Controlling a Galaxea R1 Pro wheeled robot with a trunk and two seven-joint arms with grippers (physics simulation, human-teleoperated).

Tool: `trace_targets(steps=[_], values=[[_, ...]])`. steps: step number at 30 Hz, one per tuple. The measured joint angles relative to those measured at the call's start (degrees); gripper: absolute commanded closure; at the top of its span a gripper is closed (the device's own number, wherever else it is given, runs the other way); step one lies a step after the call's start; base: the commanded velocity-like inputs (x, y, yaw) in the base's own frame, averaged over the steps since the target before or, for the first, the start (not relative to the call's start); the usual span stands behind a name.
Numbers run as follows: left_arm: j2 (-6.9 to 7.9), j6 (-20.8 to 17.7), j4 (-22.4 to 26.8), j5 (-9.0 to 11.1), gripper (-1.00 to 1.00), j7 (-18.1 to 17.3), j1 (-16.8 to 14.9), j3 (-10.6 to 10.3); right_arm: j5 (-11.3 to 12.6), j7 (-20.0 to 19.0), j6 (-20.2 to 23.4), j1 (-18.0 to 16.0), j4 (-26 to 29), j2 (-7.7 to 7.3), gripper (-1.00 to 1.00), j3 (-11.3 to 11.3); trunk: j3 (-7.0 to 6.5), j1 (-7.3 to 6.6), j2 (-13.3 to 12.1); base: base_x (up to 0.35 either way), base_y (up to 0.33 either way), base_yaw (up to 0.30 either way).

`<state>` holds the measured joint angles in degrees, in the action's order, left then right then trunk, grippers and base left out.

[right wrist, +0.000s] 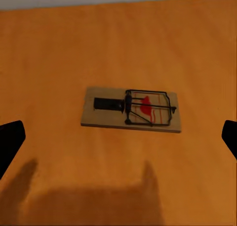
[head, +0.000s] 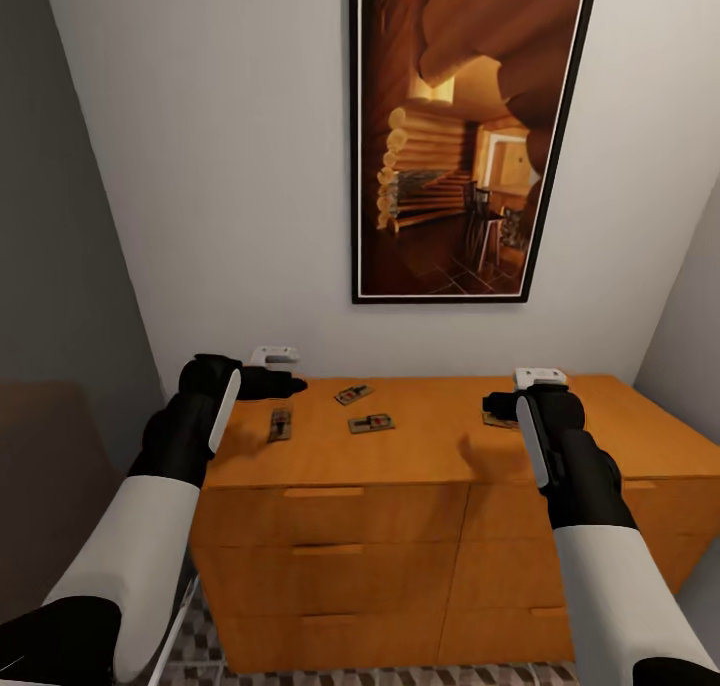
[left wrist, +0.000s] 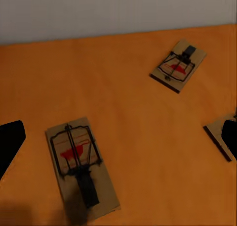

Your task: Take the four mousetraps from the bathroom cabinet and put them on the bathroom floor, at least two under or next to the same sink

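Several mousetraps lie flat on top of the orange-brown cabinet (head: 430, 446): one at the left (head: 280, 424), two near the middle (head: 353, 394) (head: 371, 423), and one at the right (head: 497, 421) partly behind my right gripper (head: 490, 404). My left gripper (head: 295, 383) hovers open just above the left trap (left wrist: 81, 166), with another trap (left wrist: 177, 65) farther off. The right gripper (right wrist: 118, 139) is open above its trap (right wrist: 131, 109), whose board lies crosswise between the fingertips (right wrist: 10, 142). A strip of cube-patterned bathroom floor (head: 200, 656) shows below. The sink is out of view.
The cabinet stands against a pale wall under a large dark-framed picture (head: 465, 131). Its drawers (head: 330, 556) are closed. A grey wall (head: 60, 266) closes in on the left and another wall (head: 690, 316) on the right.
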<state>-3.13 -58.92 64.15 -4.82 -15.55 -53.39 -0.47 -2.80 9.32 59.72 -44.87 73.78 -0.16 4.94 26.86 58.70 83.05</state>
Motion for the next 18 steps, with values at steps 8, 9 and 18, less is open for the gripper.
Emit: trace_targets(steps=[8,9,18], values=[[0.02,0.0,0.0,-0.1,-1.00,0.2,0.0,-0.1,0.1,0.1,0.0,0.0,-0.3,0.06,-1.00,-0.1,0.00,0.02,0.0,0.146,0.002,0.000],[0.01,0.0,0.0,-0.1,-1.00,0.2,0.0,-0.1,0.1,0.1,0.0,0.0,-0.4,0.06,-1.00,-0.1,0.00,0.03,0.0,0.043,0.001,0.000],[-0.02,0.0,0.0,-0.1,-1.00,0.3,0.0,0.0,0.2,0.2,0.0,0.0,-0.7,0.08,-1.00,-1.4,0.00,0.03,0.0,0.015,0.000,0.000]])
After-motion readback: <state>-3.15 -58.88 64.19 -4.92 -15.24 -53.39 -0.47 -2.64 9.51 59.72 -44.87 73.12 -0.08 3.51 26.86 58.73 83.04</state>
